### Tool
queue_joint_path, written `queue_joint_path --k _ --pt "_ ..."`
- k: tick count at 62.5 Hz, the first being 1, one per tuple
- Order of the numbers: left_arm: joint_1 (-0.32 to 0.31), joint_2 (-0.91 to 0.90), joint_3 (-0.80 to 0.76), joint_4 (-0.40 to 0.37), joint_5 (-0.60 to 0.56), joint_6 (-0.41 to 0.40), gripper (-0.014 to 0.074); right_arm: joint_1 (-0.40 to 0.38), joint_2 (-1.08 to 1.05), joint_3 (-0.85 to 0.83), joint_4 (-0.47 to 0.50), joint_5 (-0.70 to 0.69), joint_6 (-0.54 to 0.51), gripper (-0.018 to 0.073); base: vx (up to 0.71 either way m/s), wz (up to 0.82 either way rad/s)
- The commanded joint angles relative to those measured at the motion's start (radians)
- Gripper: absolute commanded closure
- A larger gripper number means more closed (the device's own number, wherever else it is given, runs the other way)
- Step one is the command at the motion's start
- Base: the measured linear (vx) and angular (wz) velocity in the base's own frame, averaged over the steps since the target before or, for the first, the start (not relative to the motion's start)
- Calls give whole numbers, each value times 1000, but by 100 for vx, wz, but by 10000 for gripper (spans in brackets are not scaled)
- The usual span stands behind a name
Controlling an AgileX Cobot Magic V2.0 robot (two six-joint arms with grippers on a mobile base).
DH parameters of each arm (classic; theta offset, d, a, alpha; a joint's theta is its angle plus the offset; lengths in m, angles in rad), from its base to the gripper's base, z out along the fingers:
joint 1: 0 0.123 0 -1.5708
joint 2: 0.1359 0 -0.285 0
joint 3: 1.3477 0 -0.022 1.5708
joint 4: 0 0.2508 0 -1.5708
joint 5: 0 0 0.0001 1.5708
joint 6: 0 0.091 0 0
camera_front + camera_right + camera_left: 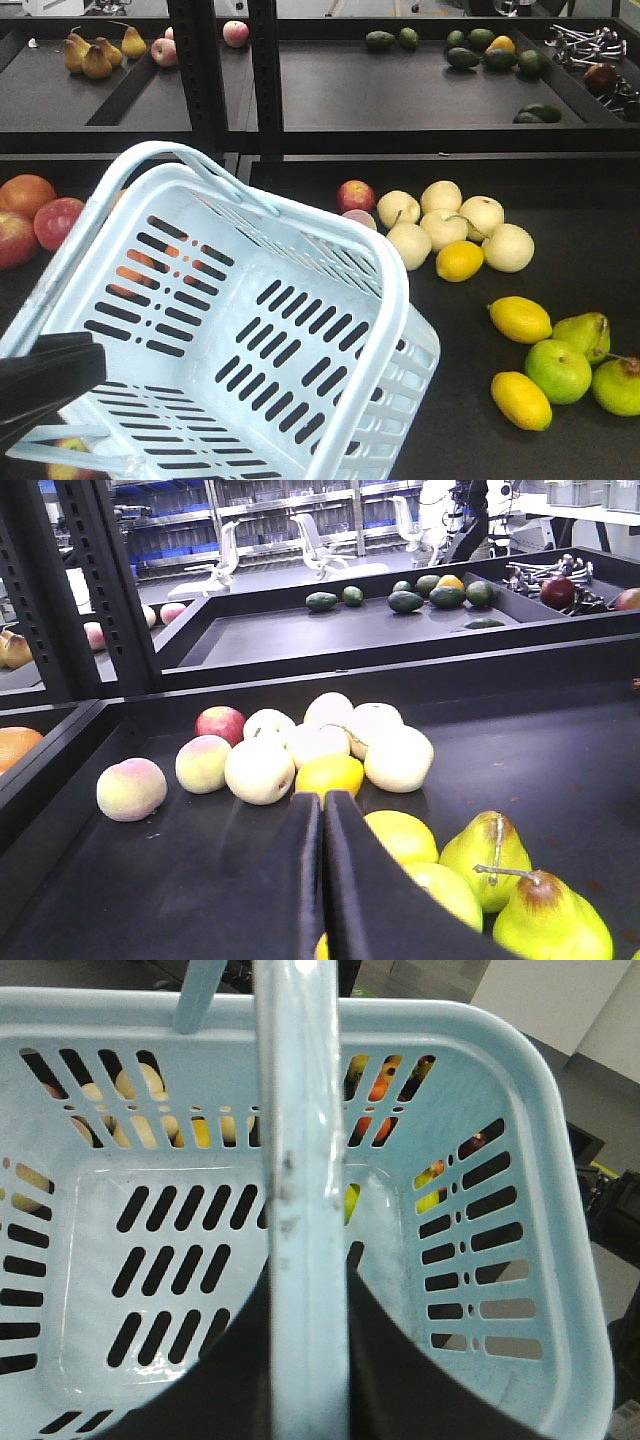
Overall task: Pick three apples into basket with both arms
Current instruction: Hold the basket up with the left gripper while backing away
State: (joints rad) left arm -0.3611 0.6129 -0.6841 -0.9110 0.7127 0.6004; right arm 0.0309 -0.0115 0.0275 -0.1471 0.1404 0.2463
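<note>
Here, basket (395,290) over black shelf tray (560,190).

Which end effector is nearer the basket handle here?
Left. The left end effector is shut on the basket handle itself; the right end effector hovers over lemons and pears, with the handle nowhere in its wrist view.

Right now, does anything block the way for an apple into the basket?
Only the handle: held by the left gripper, it crosses the middle of the open basket. Both sides of it are free, and the inside is empty.
</note>
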Motion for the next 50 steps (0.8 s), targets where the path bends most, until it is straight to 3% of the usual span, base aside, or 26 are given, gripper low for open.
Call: queue_joint_path --k 1,50 --pt "-5 -4 -28 -67 -65 -5 604 1 -13 13 -14 -75 -7 565 0 0" --pt "-5 -3 -28 -67 -67 -5 604 1 -13 13 -14 -75 -7 565 -3 9"
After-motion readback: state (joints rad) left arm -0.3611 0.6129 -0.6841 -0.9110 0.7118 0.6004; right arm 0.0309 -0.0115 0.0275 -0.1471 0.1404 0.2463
